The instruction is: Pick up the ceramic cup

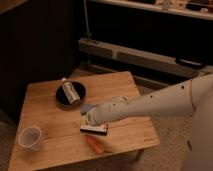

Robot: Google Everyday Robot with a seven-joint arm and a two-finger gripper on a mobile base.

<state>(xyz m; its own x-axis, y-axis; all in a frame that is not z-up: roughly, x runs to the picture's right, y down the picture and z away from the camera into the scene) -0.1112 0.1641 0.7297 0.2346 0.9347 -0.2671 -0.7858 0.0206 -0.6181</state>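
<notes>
The ceramic cup (30,137) is small, white and wide-mouthed. It stands upright near the front left corner of the wooden table (120,85). My gripper (89,118) is at the end of the white arm that reaches in from the right. It hovers over the middle of the table, to the right of the cup and well apart from it. It seems to hold a flat snack packet.
A dark round bowl (59,97) with a white bottle (71,91) lying in it sits at the back left. A flat snack packet (95,129) is at the gripper's fingertips. An orange carrot-like item (94,145) lies near the front edge. Dark cabinets stand behind.
</notes>
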